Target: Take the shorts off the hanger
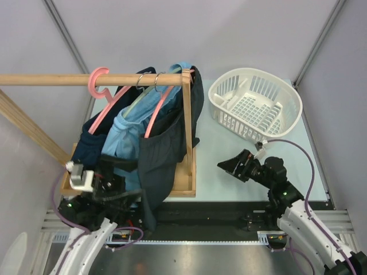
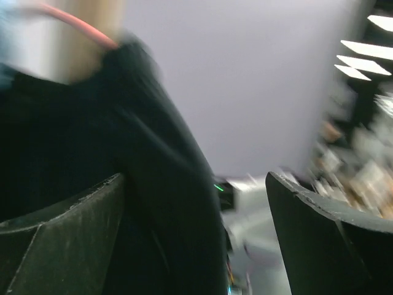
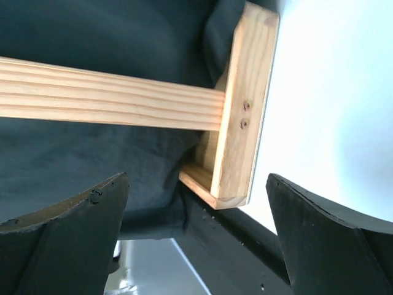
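Note:
Three pairs of shorts hang on hangers [image 1: 156, 114] from a wooden rod [image 1: 57, 79]: navy shorts [image 1: 92, 140] on the left, light blue shorts [image 1: 129, 129] in the middle, and charcoal shorts [image 1: 163, 154] on the right, drooping over the rack's front. My left gripper [image 1: 123, 196] is open at the charcoal shorts' lower edge. In the blurred left wrist view, the dark fabric [image 2: 141, 184] lies between the jaws of the left gripper [image 2: 196, 239], next to the left finger. My right gripper [image 1: 232, 166] is open and empty, right of the rack.
The wooden rack's base frame [image 1: 189, 177] sits on the table, and its corner [image 3: 239, 123] fills the right wrist view just beyond the right gripper [image 3: 196, 227]. A white plastic basket [image 1: 255, 103] stands at the back right. A slanted wooden brace [image 1: 28, 129] runs along the left.

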Controlling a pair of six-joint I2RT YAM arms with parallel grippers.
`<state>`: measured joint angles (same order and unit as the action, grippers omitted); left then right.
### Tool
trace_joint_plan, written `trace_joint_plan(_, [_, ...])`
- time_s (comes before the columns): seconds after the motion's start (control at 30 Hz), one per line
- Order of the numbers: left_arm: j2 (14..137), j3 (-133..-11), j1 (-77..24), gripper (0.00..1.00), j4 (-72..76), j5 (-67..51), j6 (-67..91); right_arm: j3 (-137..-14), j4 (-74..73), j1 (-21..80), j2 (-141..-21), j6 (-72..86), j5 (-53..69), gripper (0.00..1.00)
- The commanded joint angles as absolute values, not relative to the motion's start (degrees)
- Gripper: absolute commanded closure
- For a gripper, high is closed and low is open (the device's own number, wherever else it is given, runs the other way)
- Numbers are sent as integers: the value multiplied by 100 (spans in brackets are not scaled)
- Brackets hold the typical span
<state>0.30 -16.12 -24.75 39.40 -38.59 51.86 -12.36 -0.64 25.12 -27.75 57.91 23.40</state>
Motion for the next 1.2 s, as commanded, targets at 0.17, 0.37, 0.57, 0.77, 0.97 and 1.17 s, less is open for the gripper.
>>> trace_joint_plan(0.17, [-466, -4831, -2426, 0, -3863, -230, 3857, -2267, -1424, 2549, -2496, 4535, 2118, 0])
trace_joint_plan(0.37, [-413, -6158, -2426, 0, -4553, -518, 3429, -2513, -1389, 2558, -2548, 4430, 2241, 0])
trace_joint_plan(0.57, [-431, -6713, -2531, 0, -3807, -571, 3138, -2891, -1467, 2558, -2812, 4062, 2434, 0])
trace_joint_plan(0.77, [886, -7390, -2619, 0, -3577, -1580, 2997, -3445, -1573, 2549, -3137, 3736, 2566, 0])
trace_joint_plan(0.97, [2571, -8128, -2619, 0, -3306, -2652, 2830, -3849, -1565, 2558, -3393, 3516, 2751, 0])
trace_joint_plan(1.17, [3908, -8288, -2619, 10, -2093, -3839, 3559, -3946, -1573, 2549, -3393, 3480, 2733, 0])
